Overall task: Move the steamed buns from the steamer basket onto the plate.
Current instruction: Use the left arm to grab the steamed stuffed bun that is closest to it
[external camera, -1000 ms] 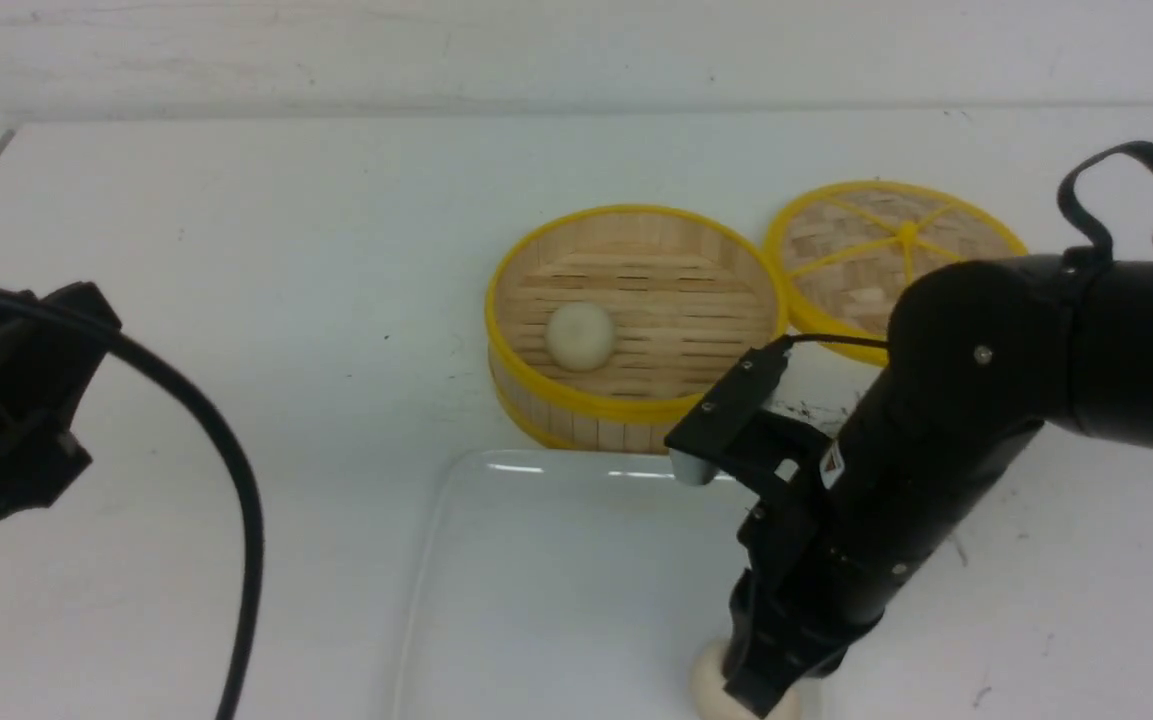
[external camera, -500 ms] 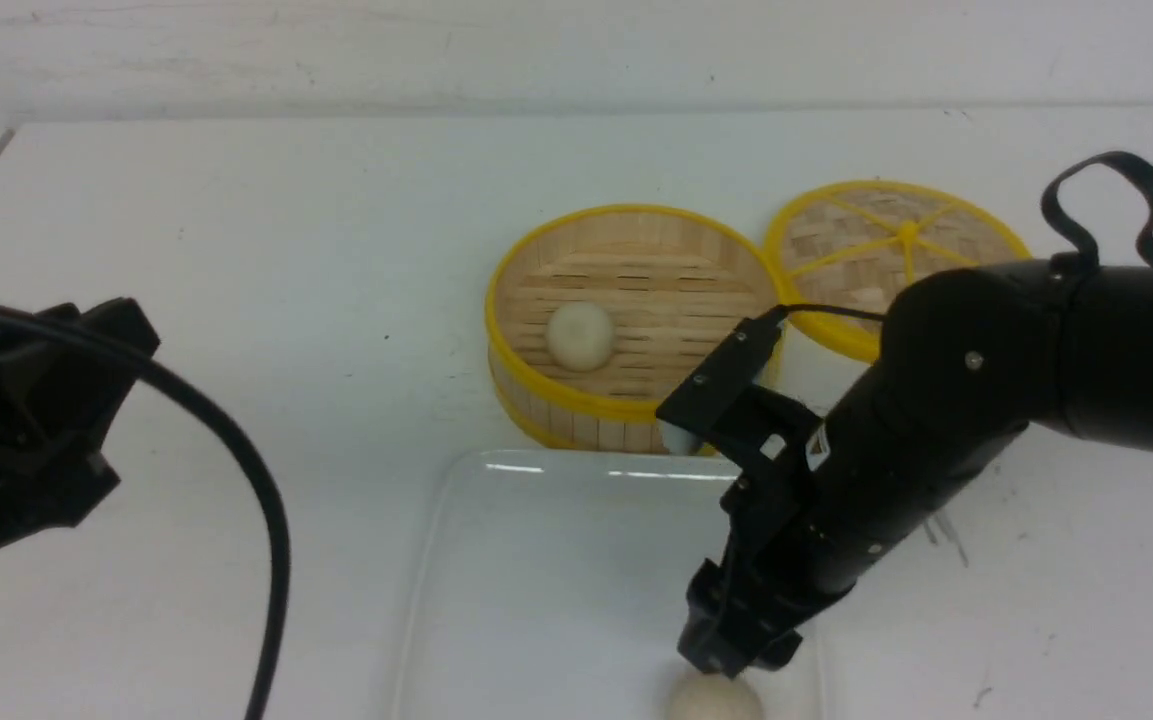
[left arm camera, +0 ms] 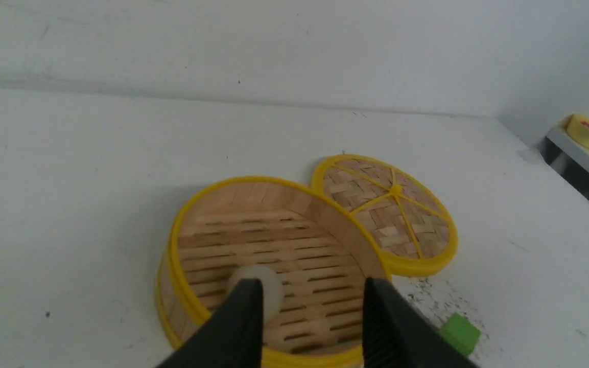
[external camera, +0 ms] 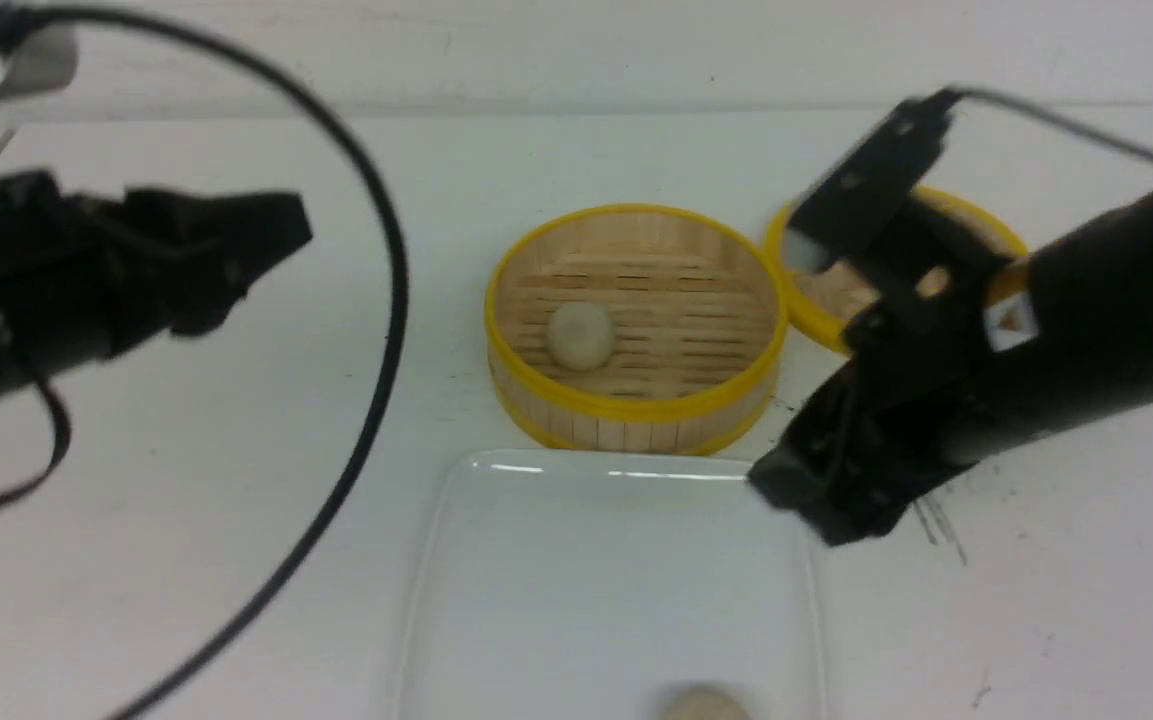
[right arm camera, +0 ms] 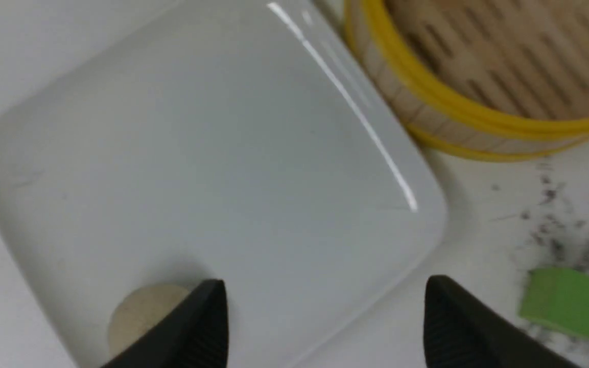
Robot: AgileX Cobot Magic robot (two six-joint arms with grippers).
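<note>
The steamer basket [external camera: 636, 408] stands mid-table with one steamed bun [external camera: 579, 335] on its slatted floor. In front of it lies the white plate [external camera: 586, 580], and a second bun [external camera: 704, 706] rests on the plate's near edge. My right gripper [right arm camera: 325, 291] is open and empty above the plate's right corner, apart from that bun [right arm camera: 141, 306]. My left gripper [left arm camera: 312, 286] hovers open well to the left of the basket with nothing between its fingers. One of its fingers hides part of the basket's bun [left arm camera: 273, 291].
The woven lid [external camera: 841, 285] lies flat to the right of the basket, partly behind my right arm. A green cube [right arm camera: 565, 301] sits on the table right of the plate, amid dark specks. A black cable loops over the left side.
My right gripper opened and let go of the bun on the plate, then rose away to the right. My left arm swung toward the basket.
</note>
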